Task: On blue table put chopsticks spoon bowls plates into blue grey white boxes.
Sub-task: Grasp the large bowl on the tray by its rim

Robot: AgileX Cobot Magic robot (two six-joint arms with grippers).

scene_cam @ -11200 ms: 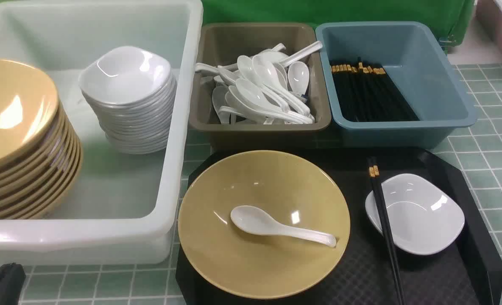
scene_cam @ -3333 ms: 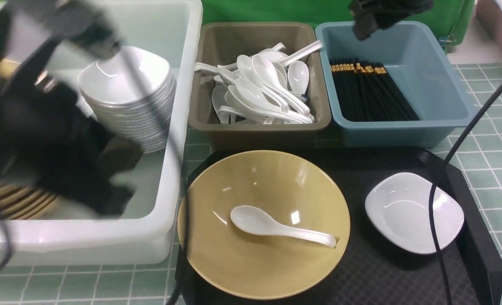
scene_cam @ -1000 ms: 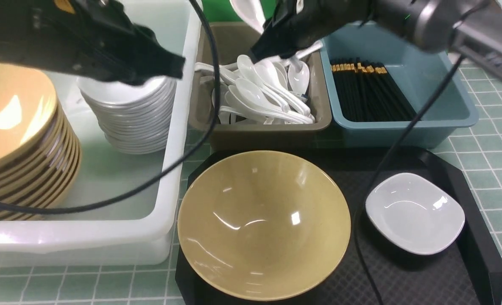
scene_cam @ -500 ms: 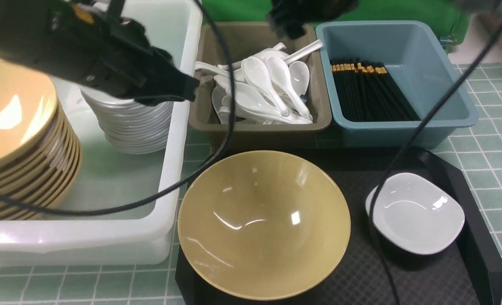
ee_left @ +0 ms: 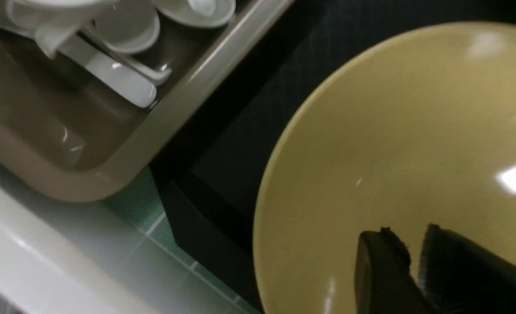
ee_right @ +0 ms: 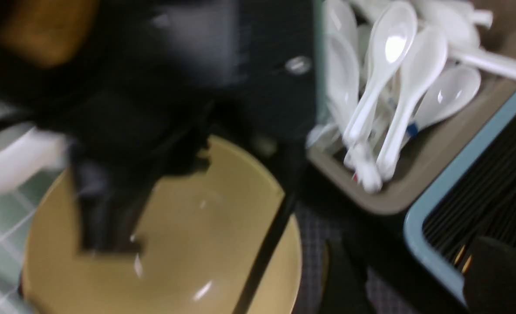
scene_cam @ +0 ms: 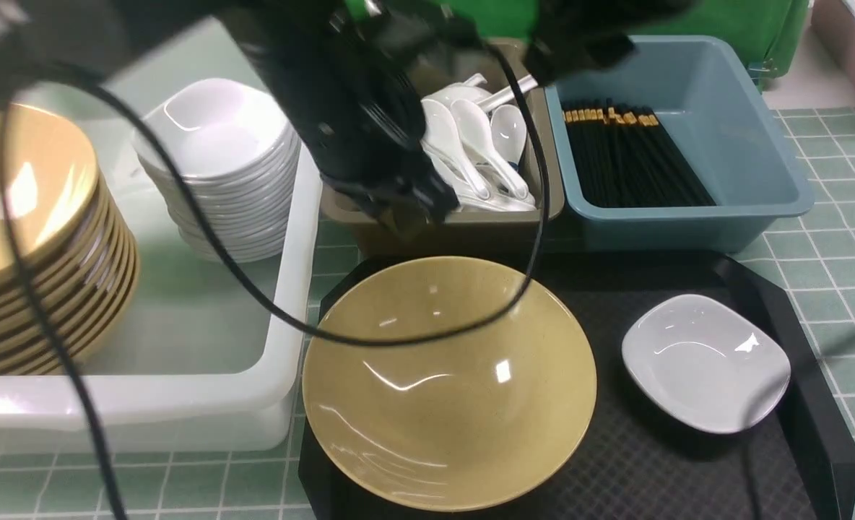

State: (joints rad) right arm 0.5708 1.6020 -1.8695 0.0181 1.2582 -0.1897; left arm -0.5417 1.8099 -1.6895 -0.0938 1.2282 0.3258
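Note:
A yellow bowl (scene_cam: 449, 412) and a small white plate (scene_cam: 705, 368) sit on a black tray (scene_cam: 821, 448) on the blue table (scene_cam: 846, 217). Spoons (scene_cam: 474, 137) fill the grey box (scene_cam: 471, 220) and chopsticks (scene_cam: 637, 159) lie in the blue box (scene_cam: 760, 144). The white box (scene_cam: 182, 404) holds a stack of bowls (scene_cam: 30, 217) and a stack of plates (scene_cam: 218, 159). My left gripper (scene_cam: 409, 213) (ee_left: 408, 233) hangs over the bowl's (ee_left: 393, 131) far side, jaws slightly apart and empty. My right gripper (scene_cam: 575, 54) (ee_right: 419, 279) is wide open above the blue box's corner.
A black cable (scene_cam: 398, 339) from the left arm loops low across the bowl on the tray. The left arm covers the near left part of the grey box. A green backdrop stands behind the boxes.
The right gripper let its spoon drop into the grey box and drifted right towards the blue box. The left arm swung from over the white box down to the bowl's far rim.

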